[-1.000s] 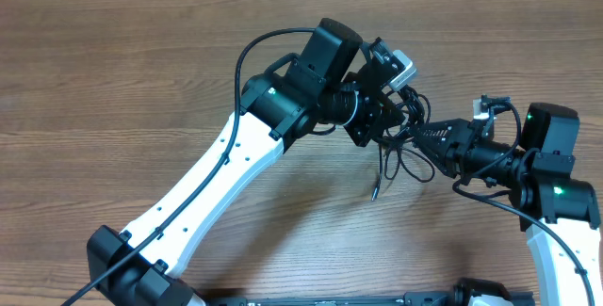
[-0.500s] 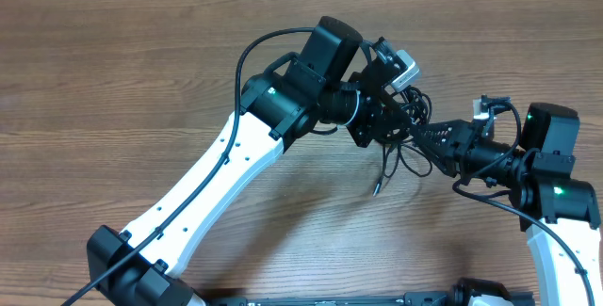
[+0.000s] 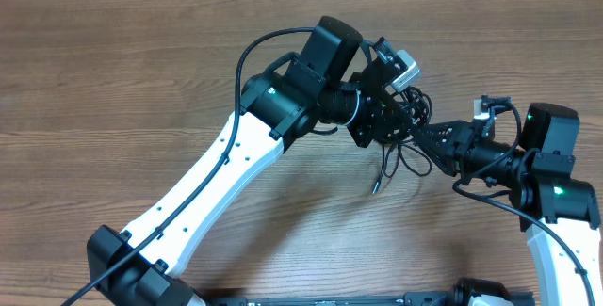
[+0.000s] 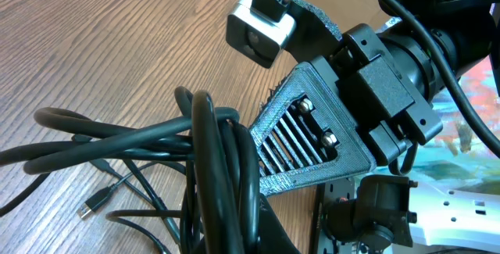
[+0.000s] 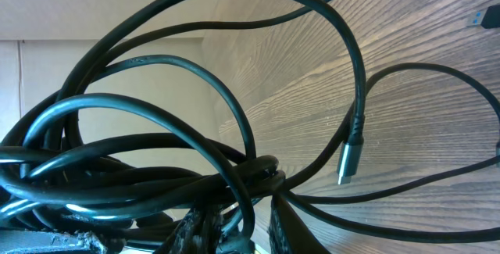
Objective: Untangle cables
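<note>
Wood-grain desk [image 3: 113,52] is seen beneath both arms; the left pincer [image 3: 394,122] is clamped shut on the cables [image 3: 403,155]; the right pincer [image 3: 426,135] is pressed into the same clump, its grip not discernible; loose loops and a plug end [image 3: 374,191] are left hanging below.

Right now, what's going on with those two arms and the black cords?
Both arms meet at a clump of cables above the table. The left gripper is shut on the bundle. The right gripper reaches into the same clump, but whether it grips isn't clear. Loose loops and a plug hang below, not yet untangled.
</note>
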Available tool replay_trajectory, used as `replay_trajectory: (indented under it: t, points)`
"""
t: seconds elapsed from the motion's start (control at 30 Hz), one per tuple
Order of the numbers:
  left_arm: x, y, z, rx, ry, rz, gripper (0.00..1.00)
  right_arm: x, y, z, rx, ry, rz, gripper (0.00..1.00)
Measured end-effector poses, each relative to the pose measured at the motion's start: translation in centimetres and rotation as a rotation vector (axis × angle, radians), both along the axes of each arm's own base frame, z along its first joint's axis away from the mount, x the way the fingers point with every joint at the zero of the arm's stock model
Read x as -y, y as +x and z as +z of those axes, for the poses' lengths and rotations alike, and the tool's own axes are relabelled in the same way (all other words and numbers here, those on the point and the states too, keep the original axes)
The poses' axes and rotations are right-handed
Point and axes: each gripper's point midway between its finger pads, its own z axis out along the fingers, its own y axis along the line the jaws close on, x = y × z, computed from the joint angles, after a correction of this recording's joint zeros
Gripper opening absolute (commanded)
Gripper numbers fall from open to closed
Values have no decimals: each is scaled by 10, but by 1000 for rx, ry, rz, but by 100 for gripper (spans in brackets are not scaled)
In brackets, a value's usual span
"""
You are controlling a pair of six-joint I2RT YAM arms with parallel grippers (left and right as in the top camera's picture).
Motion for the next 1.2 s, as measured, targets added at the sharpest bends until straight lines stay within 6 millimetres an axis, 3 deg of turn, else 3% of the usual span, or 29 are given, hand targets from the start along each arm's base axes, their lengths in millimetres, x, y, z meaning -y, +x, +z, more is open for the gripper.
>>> replay_trajectory:
  t: [0.53,0.87,1.2]
  points:
    - [4,-1,4,13,-17,-12,4,2,1,-2,-3,-10,-10,4]
    - [4,-1,2,18,-8,-5,4,2,1,-2,-2,-13,-12,4]
    - [-33,31,-40,74,265,233,4,2,2,-2,2,-18,-12,4]
